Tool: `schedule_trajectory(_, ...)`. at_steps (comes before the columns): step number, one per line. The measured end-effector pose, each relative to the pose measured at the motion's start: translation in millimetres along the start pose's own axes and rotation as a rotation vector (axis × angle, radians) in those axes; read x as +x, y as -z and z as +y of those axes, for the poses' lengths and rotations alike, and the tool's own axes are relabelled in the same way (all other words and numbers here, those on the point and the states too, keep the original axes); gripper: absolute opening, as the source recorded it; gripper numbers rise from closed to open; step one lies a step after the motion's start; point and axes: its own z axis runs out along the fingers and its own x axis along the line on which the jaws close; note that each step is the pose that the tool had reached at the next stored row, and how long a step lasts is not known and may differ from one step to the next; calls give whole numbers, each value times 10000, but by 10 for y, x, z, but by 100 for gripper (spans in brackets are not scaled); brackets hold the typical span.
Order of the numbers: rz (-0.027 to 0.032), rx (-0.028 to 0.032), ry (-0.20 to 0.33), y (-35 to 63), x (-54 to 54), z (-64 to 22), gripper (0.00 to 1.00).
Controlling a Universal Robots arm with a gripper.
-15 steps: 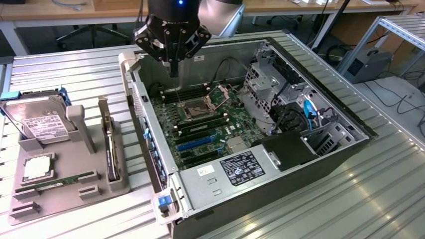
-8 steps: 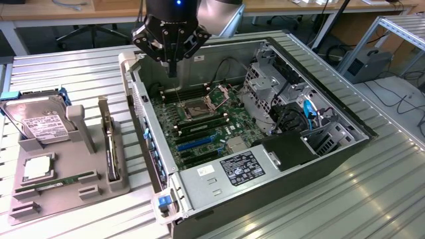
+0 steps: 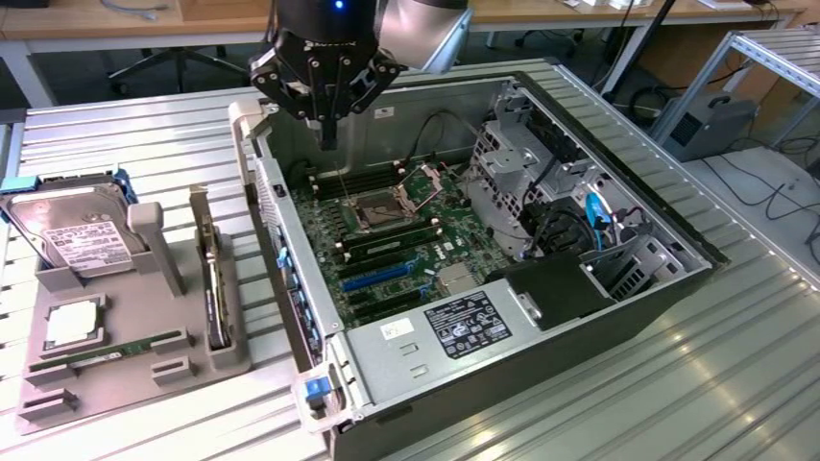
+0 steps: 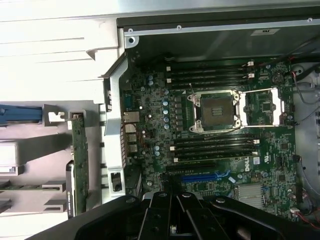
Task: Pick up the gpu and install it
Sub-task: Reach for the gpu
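Ribbed metal desk (image 3: pixel 115 134) carries open computer case (image 3: pixel 577 355), grey holder (image 3: pixel 77 394). Pincer (image 3: pixel 328 133) fully closed, empty, above motherboard's edge. Dark gpu (image 3: pixel 213 288) stands edge-on in holder, exterior view's left, apart from pincer.

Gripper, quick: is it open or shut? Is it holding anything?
Gripper: shut, holding nothing, above the open computer case.
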Motion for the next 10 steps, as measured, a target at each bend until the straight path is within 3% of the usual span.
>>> schedule_trajectory(10,0,0,1,1,46,-4,11)
